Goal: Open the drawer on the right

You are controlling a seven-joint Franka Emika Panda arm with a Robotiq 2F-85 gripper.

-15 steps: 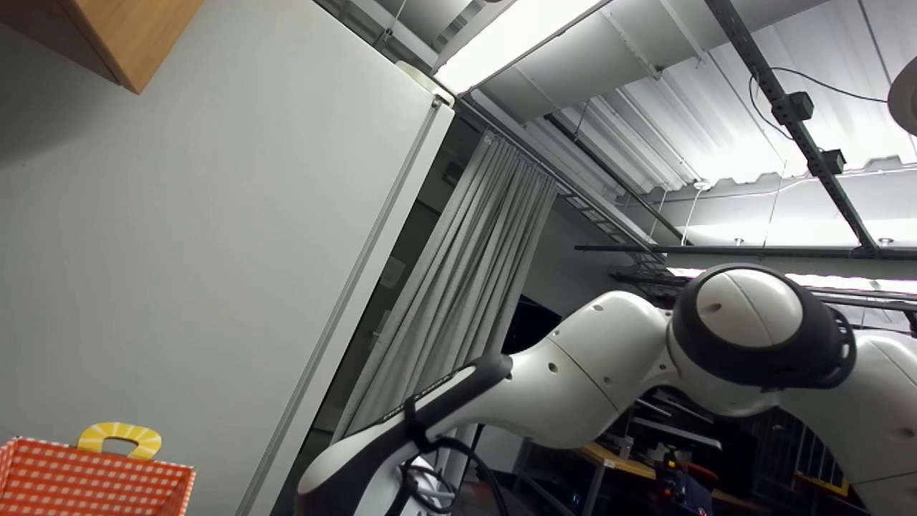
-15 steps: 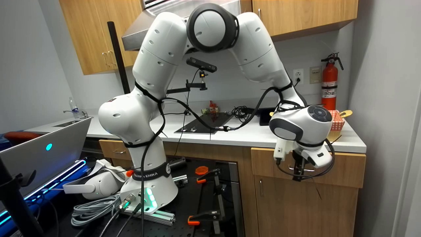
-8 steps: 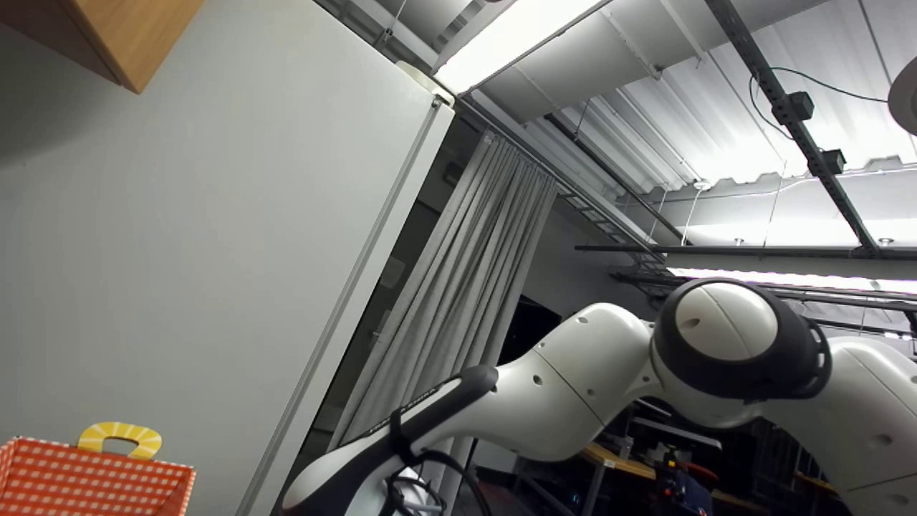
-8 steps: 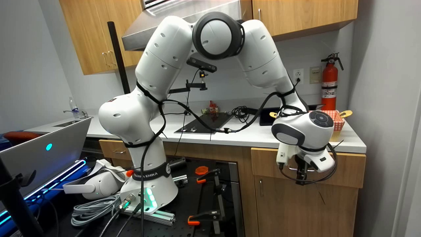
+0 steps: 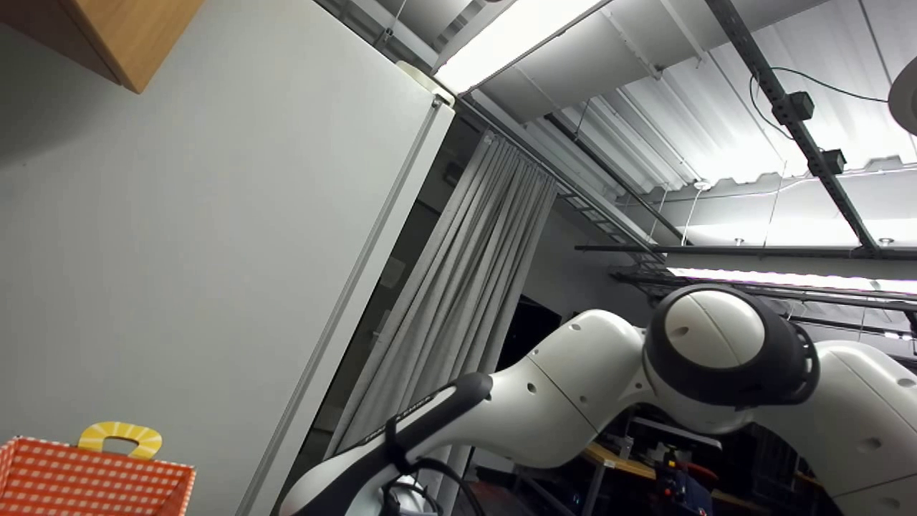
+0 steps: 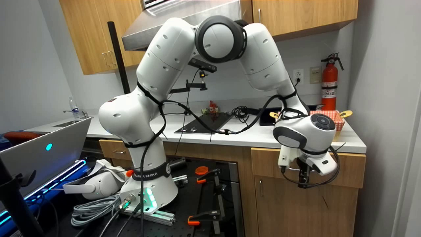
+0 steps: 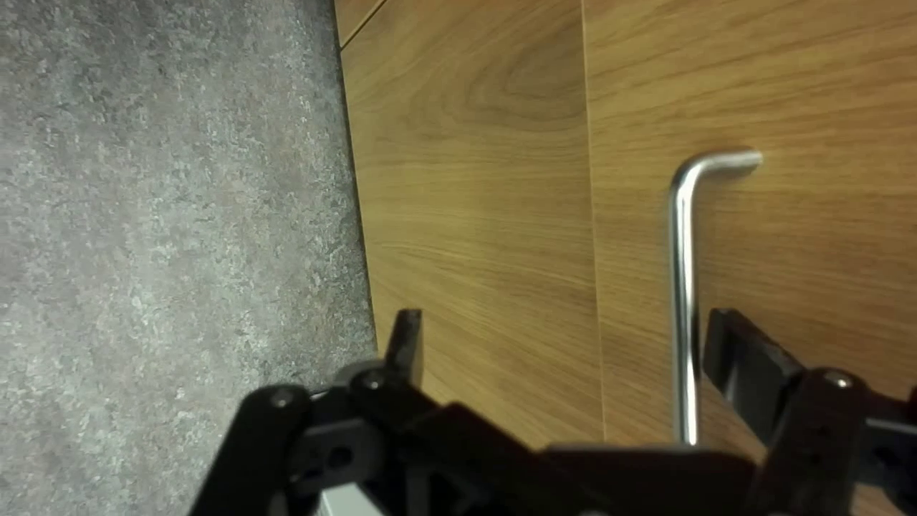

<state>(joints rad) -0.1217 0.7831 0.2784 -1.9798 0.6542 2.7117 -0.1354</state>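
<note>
The right-hand wooden drawer [image 6: 350, 169] is shut below the counter in an exterior view; its face fills the right of the wrist view [image 7: 824, 236]. Its silver bar handle [image 7: 684, 287] runs up and down in the wrist view. It is mostly hidden behind the wrist in an exterior view [image 6: 292, 169]. My gripper [image 7: 566, 333] is open, with the handle between its fingers, close beside the right finger and far from the left one. In an exterior view the dark gripper [image 6: 303, 176] is in front of the drawer, its fingers in view.
A cupboard door [image 6: 306, 210] with its own upright handle [image 6: 261, 187] is below the drawer. The white counter [image 6: 353, 140] above it holds a red checked basket [image 6: 339, 121]. A grey wall [image 6: 381, 131] stands close on the right. Grey floor [image 7: 179, 215] shows in the wrist view.
The arm has come down, and the wrist has moved slightly lower and to the right in front of the drawer, slowing lately. The drawer has not visibly moved.
</note>
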